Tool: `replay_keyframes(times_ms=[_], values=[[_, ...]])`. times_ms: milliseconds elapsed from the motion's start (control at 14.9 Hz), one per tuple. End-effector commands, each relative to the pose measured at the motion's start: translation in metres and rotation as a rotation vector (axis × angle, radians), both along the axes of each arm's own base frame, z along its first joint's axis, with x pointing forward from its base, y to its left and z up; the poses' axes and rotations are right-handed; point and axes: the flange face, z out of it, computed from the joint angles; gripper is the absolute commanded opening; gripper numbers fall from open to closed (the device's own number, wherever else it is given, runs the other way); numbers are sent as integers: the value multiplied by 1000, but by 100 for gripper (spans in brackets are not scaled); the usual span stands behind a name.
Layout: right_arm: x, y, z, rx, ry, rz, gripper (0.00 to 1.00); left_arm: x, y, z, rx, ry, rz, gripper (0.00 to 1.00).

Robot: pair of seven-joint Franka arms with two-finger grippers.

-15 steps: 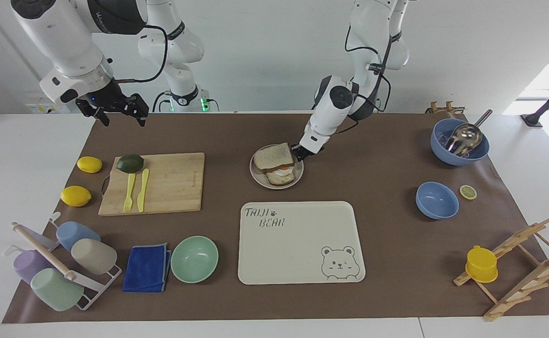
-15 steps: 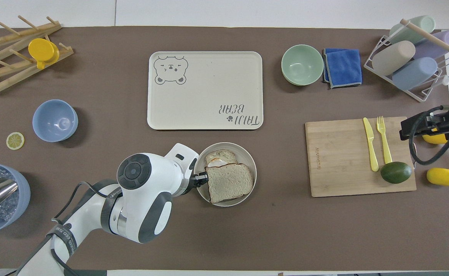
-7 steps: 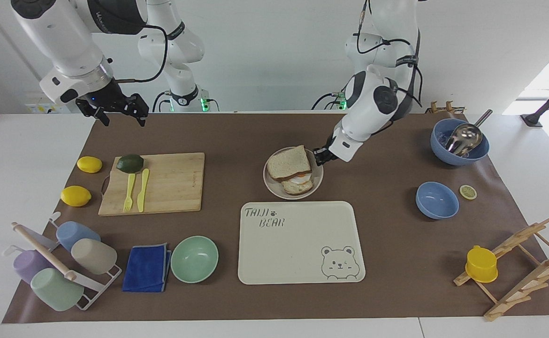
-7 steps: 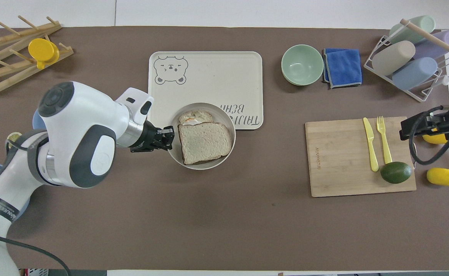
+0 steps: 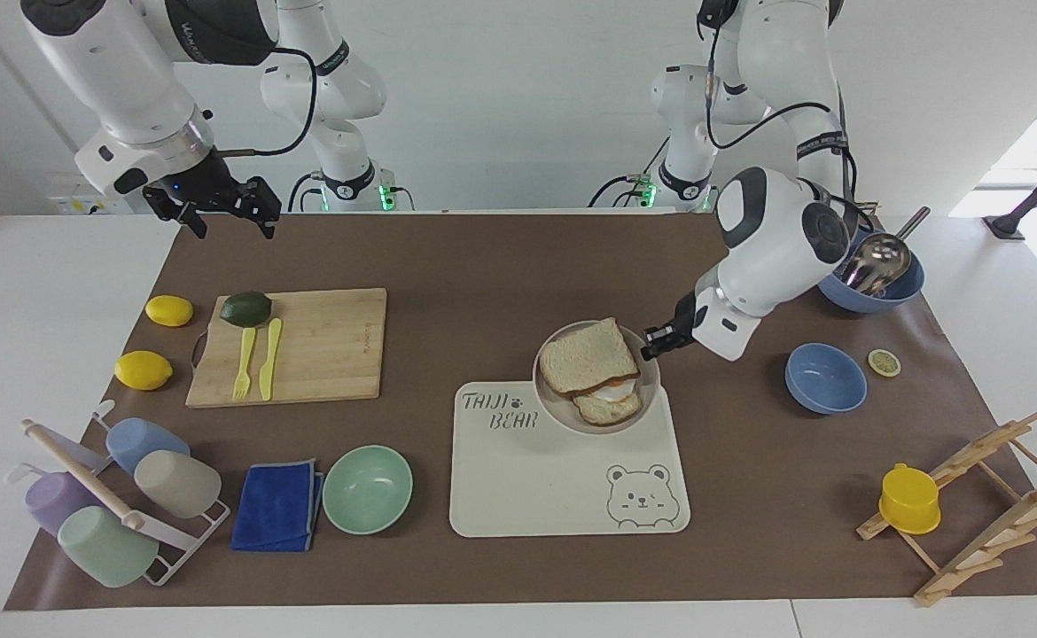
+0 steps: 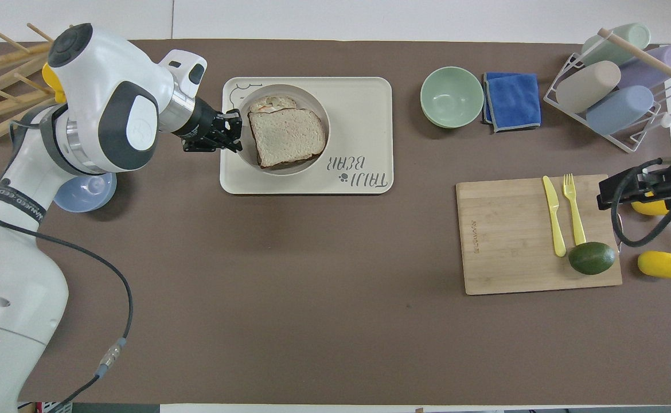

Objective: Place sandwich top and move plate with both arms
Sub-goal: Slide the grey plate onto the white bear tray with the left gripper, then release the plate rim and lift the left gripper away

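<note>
The plate [image 5: 597, 418] is held by its rim in the left gripper [image 5: 654, 342], whose jaws are closed tight on the edge at the plate's 2 o'clock in the facing view and at its 9 o'clock in the overhead view [image 6: 233, 131]. The plate is seen raised over the cream tray [image 5: 536, 496], above the tray's half at the left arm's end, just above the bear drawing [image 5: 642, 496] in the facing view. The plate does not touch the tray.

The sandwich top [image 5: 587, 357] is laid on the egg-topped toast [image 5: 610, 403] in the plate, tilted, with the toast showing at its 5 o'clock edge in the facing view. The bread is just beside the gripped rim and is not touched by the jaws.

The right gripper [image 5: 224, 211] is held in the air near the mat's edge at the right arm's end, above and toward 11 o'clock of the cutting board [image 5: 323, 346] in the facing view. Its jaws are spread wide and nothing is held between them.
</note>
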Motion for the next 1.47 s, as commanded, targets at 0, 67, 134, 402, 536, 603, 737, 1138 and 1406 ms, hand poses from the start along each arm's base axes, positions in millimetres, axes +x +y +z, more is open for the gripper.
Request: replay_keyframes(times_ms=[0,67,134,402,536,603,737,1138,1406], values=[[-4,-3,3,19,9,8,100,20,-4,-5,8,-85,5,0],[-4,-3,3,19,9,8,100,18,-5,-10,10,-85,4,0],[-4,-4,4,19,7,7,100,18,-8,-12,8,-98,-4,0],[-4,-3,3,19,9,8,100,10,-10,-26,14,-102,-23,0],[-4,-3,3,19,9,8,100,8,-9,-30,15,-97,-21,0],[-4,-3,3,19,9,8,100,5,-9,-34,18,-94,-20,0],[-4,-4,3,19,9,6,100,2,-8,-35,20,-86,-21,0],[-4,-3,3,19,9,8,100,16,23,13,43,-138,4,100],[-4,-3,4,19,7,8,100,-3,80,96,158,-135,-18,100]])
